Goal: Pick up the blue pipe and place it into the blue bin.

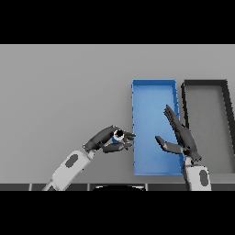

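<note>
The blue pipe (118,135) shows as a small blue piece with a dark open end, held in my left hand (103,140), whose fingers and thumb are curled round it. That hand hovers just left of the blue bin (134,110), near the bin's lower left side. Most of the pipe is hidden by the fingers. My right hand (181,135) is open, fingers straight and pointing up-left, over the bin's right half and right wall.
A dark-walled grey bin (227,110) stands right of the blue bin, close beside it. Bare grey table (59,92) stretches to the left and behind both bins.
</note>
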`<act>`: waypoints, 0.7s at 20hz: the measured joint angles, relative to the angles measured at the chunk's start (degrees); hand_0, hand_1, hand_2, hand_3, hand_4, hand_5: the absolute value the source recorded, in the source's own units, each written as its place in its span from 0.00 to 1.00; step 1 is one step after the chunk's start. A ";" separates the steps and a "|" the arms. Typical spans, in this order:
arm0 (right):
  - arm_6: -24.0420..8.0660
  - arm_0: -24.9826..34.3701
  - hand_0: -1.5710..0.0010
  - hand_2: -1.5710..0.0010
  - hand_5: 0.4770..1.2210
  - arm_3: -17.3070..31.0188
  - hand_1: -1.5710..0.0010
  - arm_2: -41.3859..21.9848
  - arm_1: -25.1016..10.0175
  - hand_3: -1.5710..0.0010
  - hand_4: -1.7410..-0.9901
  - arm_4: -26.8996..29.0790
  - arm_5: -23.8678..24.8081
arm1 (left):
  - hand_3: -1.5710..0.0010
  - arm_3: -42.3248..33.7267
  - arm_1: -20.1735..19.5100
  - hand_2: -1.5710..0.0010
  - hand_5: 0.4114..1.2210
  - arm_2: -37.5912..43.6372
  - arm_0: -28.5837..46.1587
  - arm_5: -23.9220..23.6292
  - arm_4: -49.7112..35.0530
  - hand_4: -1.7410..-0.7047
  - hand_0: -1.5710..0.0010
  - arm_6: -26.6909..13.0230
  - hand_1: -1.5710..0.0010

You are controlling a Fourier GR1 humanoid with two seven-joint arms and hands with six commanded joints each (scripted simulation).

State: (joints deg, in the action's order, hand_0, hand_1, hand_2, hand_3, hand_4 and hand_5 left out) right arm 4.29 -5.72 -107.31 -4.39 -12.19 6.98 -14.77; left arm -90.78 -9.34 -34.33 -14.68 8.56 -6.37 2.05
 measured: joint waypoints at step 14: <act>-20.83 20.18 1.00 1.00 0.07 -6.05 1.00 -13.71 -5.44 1.00 0.67 8.44 -13.77 | 0.04 0.16 -0.13 0.00 1.00 0.33 -0.67 1.83 0.25 0.00 0.00 1.23 0.00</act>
State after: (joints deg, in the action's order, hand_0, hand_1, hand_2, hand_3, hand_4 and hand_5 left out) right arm -16.53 14.46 -113.36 -18.10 -17.63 15.42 -28.53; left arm -90.63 -9.47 -34.00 -15.35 10.38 -6.13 3.28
